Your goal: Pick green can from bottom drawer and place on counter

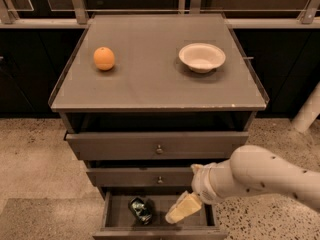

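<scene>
The green can (140, 209) lies on its side in the open bottom drawer (115, 214), toward the left. My gripper (183, 208) hangs over the drawer's right half, a short way right of the can and apart from it. The white arm reaches in from the right. The counter (150, 84) is above, with a chipped front edge.
An orange (104, 58) sits on the counter's left side and a white bowl (202, 57) on its right side. Two wider drawers with round knobs (159, 149) are slightly pulled out above the bottom drawer. Speckled floor lies on both sides of the cabinet.
</scene>
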`<state>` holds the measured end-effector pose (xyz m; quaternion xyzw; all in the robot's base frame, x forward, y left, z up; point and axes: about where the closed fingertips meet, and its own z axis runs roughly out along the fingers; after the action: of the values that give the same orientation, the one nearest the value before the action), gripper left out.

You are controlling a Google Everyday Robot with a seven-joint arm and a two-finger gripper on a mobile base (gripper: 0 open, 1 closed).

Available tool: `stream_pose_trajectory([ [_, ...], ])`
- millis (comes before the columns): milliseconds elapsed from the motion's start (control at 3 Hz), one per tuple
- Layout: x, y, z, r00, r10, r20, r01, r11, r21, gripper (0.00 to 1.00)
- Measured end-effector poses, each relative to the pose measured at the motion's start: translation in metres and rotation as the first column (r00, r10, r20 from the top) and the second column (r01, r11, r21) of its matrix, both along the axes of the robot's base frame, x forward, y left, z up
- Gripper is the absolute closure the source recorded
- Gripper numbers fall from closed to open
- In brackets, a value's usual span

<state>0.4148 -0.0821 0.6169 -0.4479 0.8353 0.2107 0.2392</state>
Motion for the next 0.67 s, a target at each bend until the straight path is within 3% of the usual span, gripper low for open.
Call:
stream_pose_trajectory([
  [333,0.0036,0.0317,-0.0582,0.9985,-0.034,-0.042,0.037,0.997,0.065,0.0],
  [667,0.0036,0.0317,-0.0583,0.9985,-0.034,-0.042,0.037,0.997,0.065,0.0],
])
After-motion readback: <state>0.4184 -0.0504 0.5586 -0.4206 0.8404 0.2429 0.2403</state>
